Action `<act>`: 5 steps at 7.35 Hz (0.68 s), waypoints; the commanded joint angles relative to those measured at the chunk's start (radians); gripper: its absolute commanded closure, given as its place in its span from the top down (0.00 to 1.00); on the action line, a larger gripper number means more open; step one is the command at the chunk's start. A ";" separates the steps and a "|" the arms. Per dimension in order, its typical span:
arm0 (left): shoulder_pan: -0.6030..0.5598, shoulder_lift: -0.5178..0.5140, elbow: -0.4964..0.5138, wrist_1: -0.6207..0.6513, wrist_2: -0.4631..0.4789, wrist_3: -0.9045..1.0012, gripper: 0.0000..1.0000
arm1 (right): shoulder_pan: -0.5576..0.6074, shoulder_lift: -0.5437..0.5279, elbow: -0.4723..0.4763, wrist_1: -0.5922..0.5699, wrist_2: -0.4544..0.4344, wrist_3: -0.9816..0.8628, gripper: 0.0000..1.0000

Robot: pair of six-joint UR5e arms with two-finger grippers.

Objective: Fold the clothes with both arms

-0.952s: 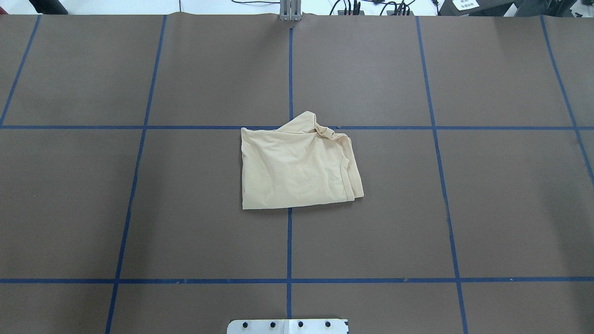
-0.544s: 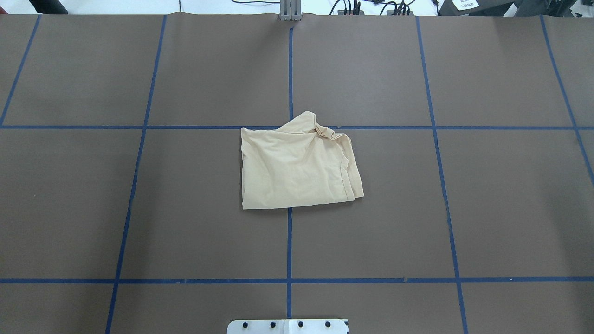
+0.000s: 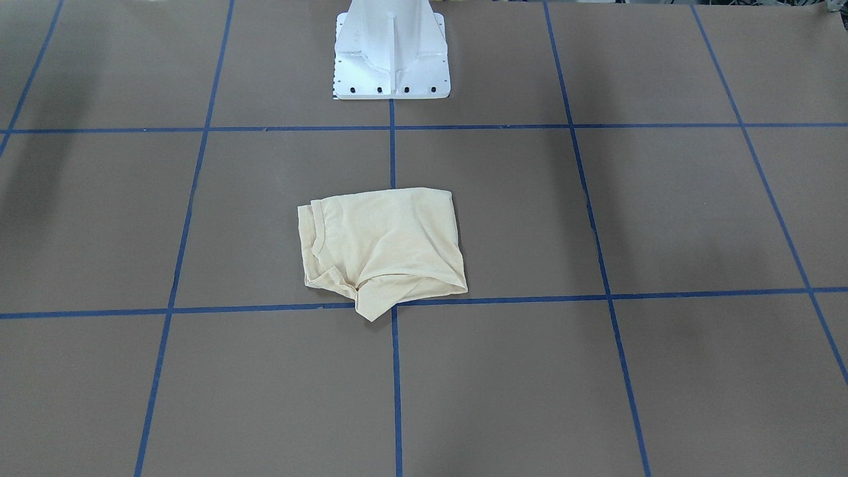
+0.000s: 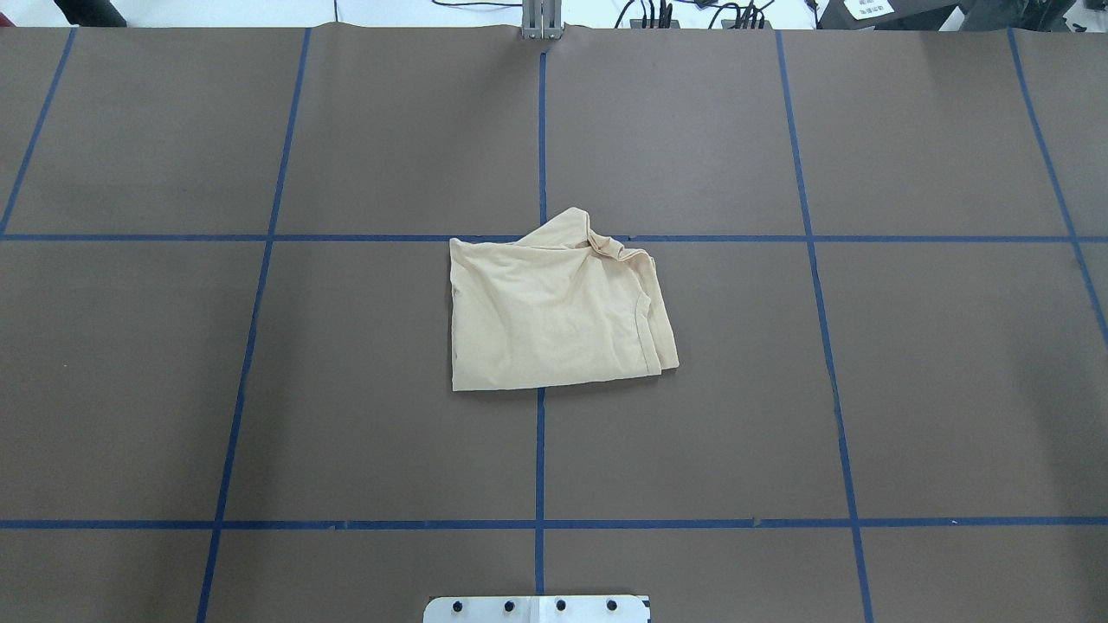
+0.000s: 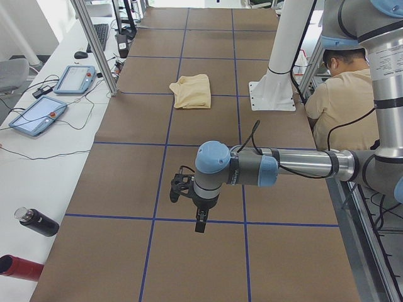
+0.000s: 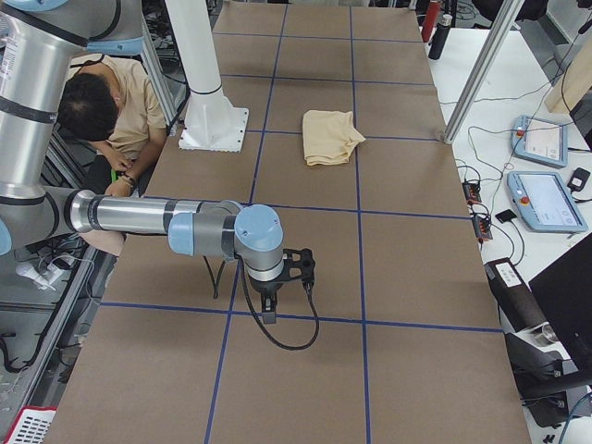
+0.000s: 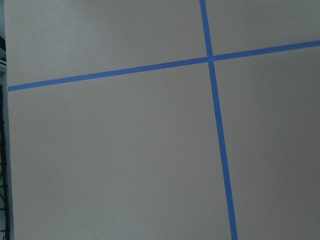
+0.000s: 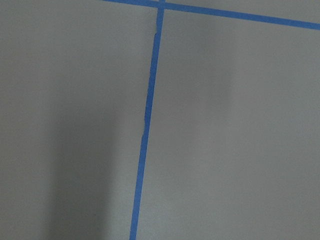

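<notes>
The clothes are one pale cream-yellow shirt [image 4: 554,311], folded into a rough rectangle at the table's centre, with a loose corner sticking out on the far side [image 3: 374,308]. No print or tag shows. It also appears in the side views [image 5: 192,91] [image 6: 331,136]. Both arms hang far from it over bare table. The left gripper [image 5: 200,221] shows only in the exterior left view, and the right gripper [image 6: 268,310] only in the exterior right view. I cannot tell whether either is open or shut. The wrist views show only brown table and blue tape.
The white pedestal base [image 3: 391,59] stands at the robot's edge of the brown table with its blue tape grid. A person [image 6: 111,102] sits beside it. Teach pendants [image 5: 75,78] and bottles [image 5: 38,221] lie on the white bench alongside.
</notes>
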State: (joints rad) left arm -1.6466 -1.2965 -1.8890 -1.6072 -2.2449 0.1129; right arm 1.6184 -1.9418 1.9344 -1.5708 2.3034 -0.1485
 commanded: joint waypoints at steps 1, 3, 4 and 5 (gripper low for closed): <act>0.004 -0.003 -0.008 -0.011 -0.007 0.002 1.00 | 0.000 0.000 -0.002 -0.002 0.004 0.001 1.00; 0.004 -0.004 -0.009 -0.011 -0.008 0.002 1.00 | 0.002 0.000 -0.009 0.000 0.004 -0.019 1.00; 0.004 -0.004 -0.010 -0.013 -0.008 0.002 1.00 | 0.000 0.000 -0.009 0.000 0.007 -0.017 1.00; 0.004 -0.004 -0.009 -0.011 -0.008 0.002 1.00 | 0.002 0.000 -0.009 0.000 0.008 -0.019 1.00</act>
State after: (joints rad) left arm -1.6430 -1.3007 -1.8979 -1.6189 -2.2532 0.1150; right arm 1.6190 -1.9417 1.9259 -1.5708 2.3094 -0.1654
